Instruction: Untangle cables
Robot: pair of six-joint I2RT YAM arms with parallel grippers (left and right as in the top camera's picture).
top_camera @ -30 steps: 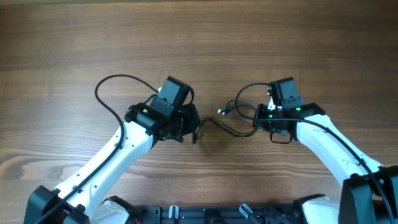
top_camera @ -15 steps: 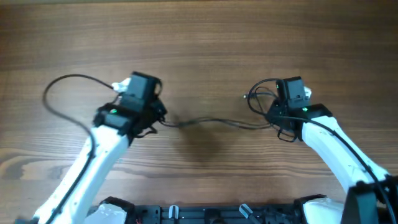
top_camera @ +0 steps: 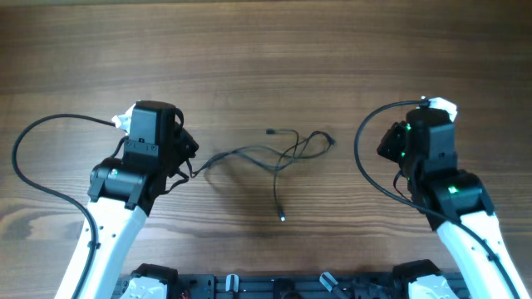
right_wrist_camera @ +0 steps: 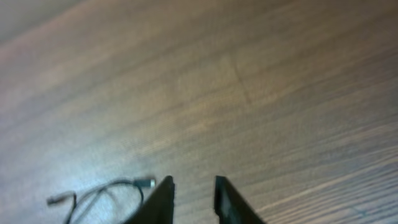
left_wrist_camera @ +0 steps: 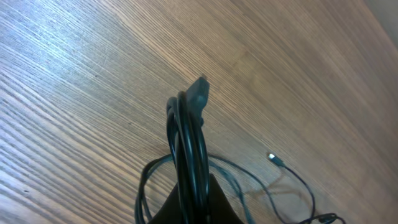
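I see the thin black cables with small silvery plug ends (top_camera: 283, 154) in loose crossed loops at the middle of the wooden tabletop (top_camera: 266, 50). My left gripper (top_camera: 189, 162), toward the left edge, is clamped on several strands; my right gripper (right_wrist_camera: 191, 182), near the right edge, stands slightly parted and empty.

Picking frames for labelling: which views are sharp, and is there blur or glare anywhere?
Overhead: sharp and evenly lit, the cables casting faint shadows on the table. Left wrist: cables clamped in the left gripper look crisp; glare whitens the wood at upper left. Right wrist: blurred throughout, the open right gripper soft-edged.
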